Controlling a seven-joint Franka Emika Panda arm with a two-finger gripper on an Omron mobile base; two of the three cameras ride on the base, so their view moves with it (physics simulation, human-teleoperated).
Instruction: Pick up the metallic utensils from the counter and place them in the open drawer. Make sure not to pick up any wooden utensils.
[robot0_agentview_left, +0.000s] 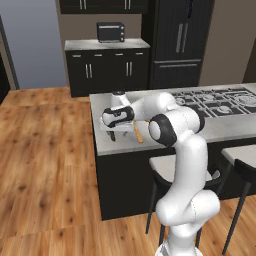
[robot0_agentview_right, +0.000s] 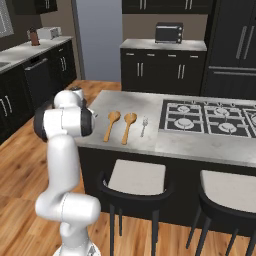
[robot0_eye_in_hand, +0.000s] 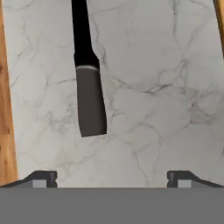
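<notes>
End effector (robot0_eye_in_hand: 112, 177) hangs spread wide over the bench's left end, fingertips (robot0_eye_in_hand: 41, 177) well apart, nothing between them; we read it as released and empty, poised above the knife.

Bench (robot0_agentview_right: 125, 142): pale marbled slab with a gas cooktop (robot0_agentview_right: 212, 116) on its right part. We see no open drawer in these views, so we can't say whether anything lies in it.

Wooden spoons (robot0_agentview_right: 111, 125) lie side by side near the middle of the bench, bowls away from the robot, untouched as they should be.

Knife (robot0_eye_in_hand: 87, 74) lies flat on the bench in the hand view, dark handle toward the top, grey blade pointing down toward the fingertips, left of the midline between them.

Fork (robot0_agentview_right: 144, 126) lies just right of the spoons, between them and the cooktop.

Progress, as we judge it: nothing stowed. Both metal pieces lie on the bench; two picks and two drops left, knife likely first.
</notes>
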